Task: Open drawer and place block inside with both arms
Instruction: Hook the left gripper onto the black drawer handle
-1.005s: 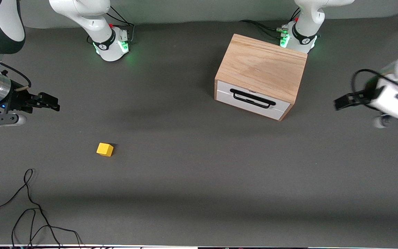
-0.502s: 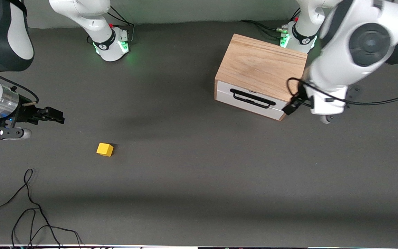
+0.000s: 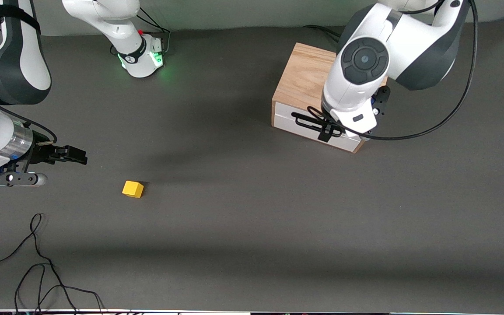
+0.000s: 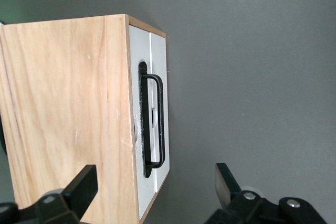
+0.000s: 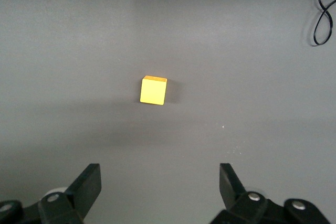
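The light oak cabinet (image 3: 302,78) stands near the left arm's base, and its white-fronted drawer (image 3: 293,127) with a black bar handle (image 3: 306,122) is shut. My left gripper (image 3: 327,131) is open and empty over the drawer's front edge. In the left wrist view its fingers straddle the cabinet's front (image 4: 155,184), above the handle (image 4: 152,124) and the oak top (image 4: 63,114). The yellow block (image 3: 133,189) lies on the table toward the right arm's end. My right gripper (image 3: 78,156) is open and empty, apart from the block, which shows in the right wrist view (image 5: 154,91) ahead of the gripper (image 5: 157,187).
A loose black cable (image 3: 37,258) lies on the grey table close to the front camera at the right arm's end, and it also shows in the right wrist view (image 5: 323,19). The right arm's green-lit base (image 3: 140,57) stands at the table's back edge.
The left arm has swung in from the table's end to over the drawer front. The right gripper has moved slightly toward the block. Block and drawer have not moved.
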